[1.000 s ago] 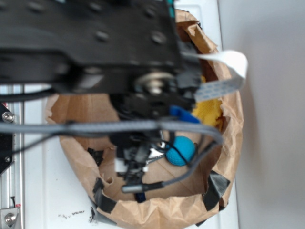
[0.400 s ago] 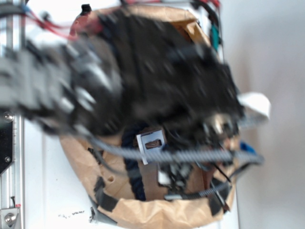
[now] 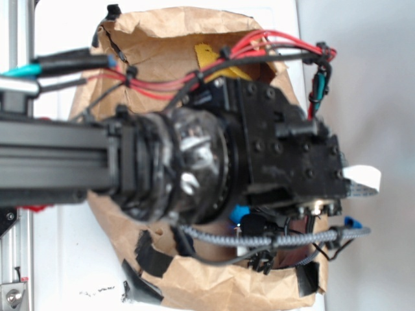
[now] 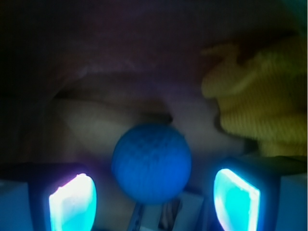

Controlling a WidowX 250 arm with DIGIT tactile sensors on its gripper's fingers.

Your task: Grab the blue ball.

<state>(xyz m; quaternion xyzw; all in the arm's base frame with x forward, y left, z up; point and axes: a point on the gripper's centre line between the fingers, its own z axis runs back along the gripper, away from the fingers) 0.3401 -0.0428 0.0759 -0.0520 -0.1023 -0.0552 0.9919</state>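
Observation:
The blue ball (image 4: 151, 162), round and finely dimpled, lies in the middle of the wrist view on the brown paper floor of the bag. My gripper (image 4: 154, 197) is open around it. The left pad (image 4: 72, 202) and the right pad (image 4: 237, 192) glow cyan on either side, each with a gap to the ball. The ball sits slightly beyond the fingertips and rests partly over a silver metal block (image 4: 161, 216). In the exterior view my black arm (image 3: 279, 155) covers the bag's middle and hides the ball.
A crumpled yellow cloth (image 4: 260, 106) lies to the right of and behind the ball. The brown paper bag (image 3: 168, 32) with black tape patches (image 3: 152, 256) walls everything in. Red wires (image 3: 272, 40) and a grey cable (image 3: 259, 238) run along the arm.
The arm has swung over the bag and now covers the ball, which showed beside the gripper a second ago. The exterior view has gone from blurred to sharp.

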